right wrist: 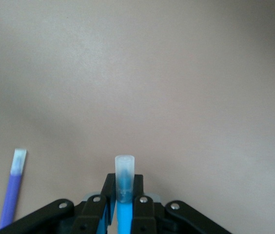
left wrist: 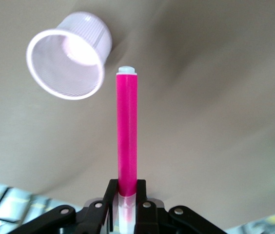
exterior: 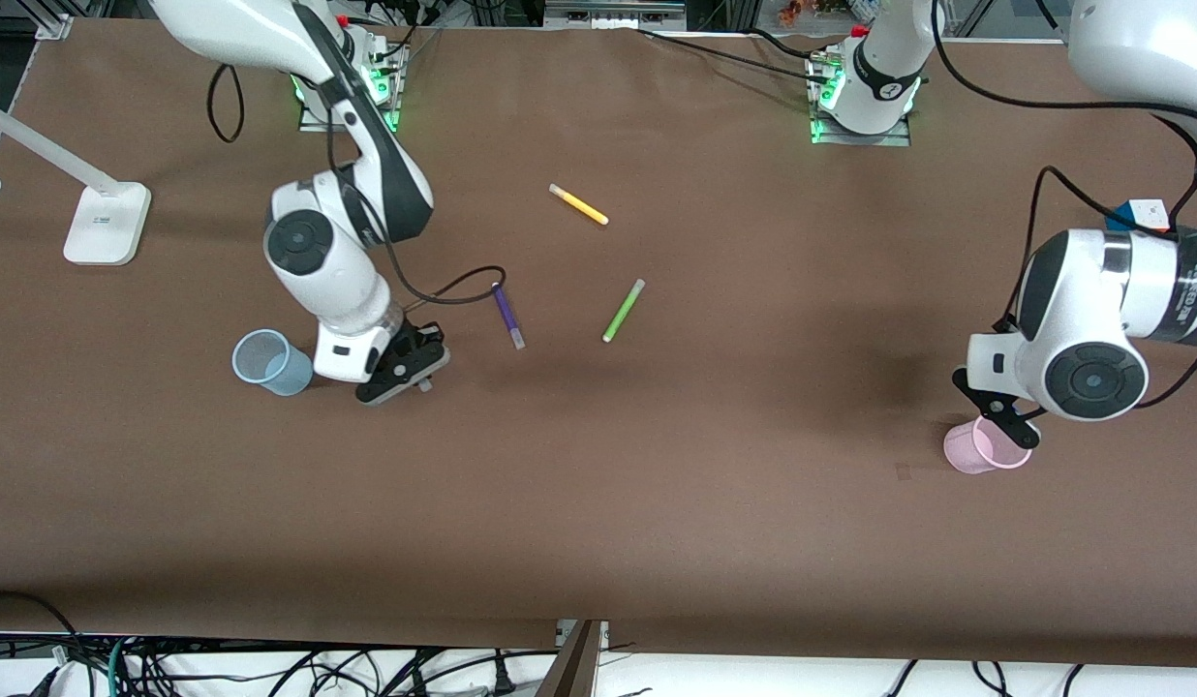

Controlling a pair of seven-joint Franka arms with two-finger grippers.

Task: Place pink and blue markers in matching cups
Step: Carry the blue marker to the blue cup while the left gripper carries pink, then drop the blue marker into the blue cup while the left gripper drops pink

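The pink marker (left wrist: 127, 131) is pinched at its lower end by the left end effector (left wrist: 126, 195) and stands up out of the fingers with its uncapped back end free. In the left wrist view the pink cup (left wrist: 71, 54) sits just beside that end, not under it; from the front the left end effector (exterior: 997, 411) hangs over the worktop at the rim of the pink cup (exterior: 986, 449). The blue marker (right wrist: 124, 187) is likewise clamped by the right end effector (right wrist: 124, 204), its greyish clear cap poking out, and from the front that right end effector (exterior: 405, 363) is low over the worktop beside the blue cup (exterior: 271, 362), not above it.

The main risk, as I judge it, is a release while either pen is off-centre: the marker would strike the rim or land outside. Both cups look light and are shorter than a pen, so a nudge from a finger or a pen dropped at a slant could tip one over. The pink marker is held only by its end, so it may swing as it is let go.

Three other pens lie loose mid-worktop: a purple pen (exterior: 507, 316) close to the right end effector, a green pen (exterior: 623, 310) and a yellow pen (exterior: 578, 204). The worktop (exterior: 657, 503) is covered in plain brown; a white lamp base (exterior: 106, 224) stands at the right arm's end, and cables hang below the front edge.
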